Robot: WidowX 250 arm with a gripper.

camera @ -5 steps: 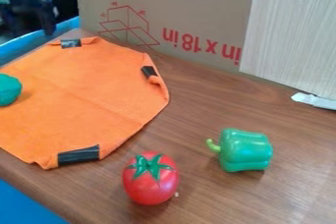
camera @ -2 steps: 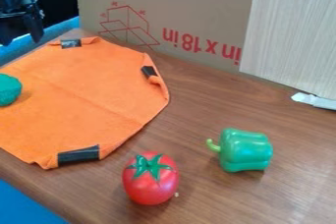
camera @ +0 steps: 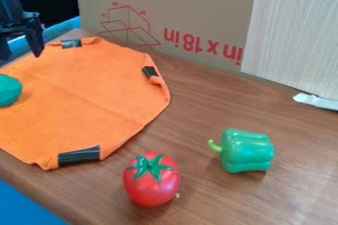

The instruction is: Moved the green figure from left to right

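1. Camera view: Your black two-finger gripper hangs at the frame's eleven o'clock, above the far left part of the orange cloth. The rounded teal-green toy figure, presumably your target, sits on that cloth at the nine o'clock edge, near six o'clock from the claw as the camera looks. Its long axis cannot be told, cut by the frame. Yours is the lone arm, so the reach likely calls for lowering toward six.

2. Same view, the claw: Its fingers stand spread wide, pinching nothing, apart from the figure. Once gripped, your carry should head toward three o'clock, the task's rightward side.
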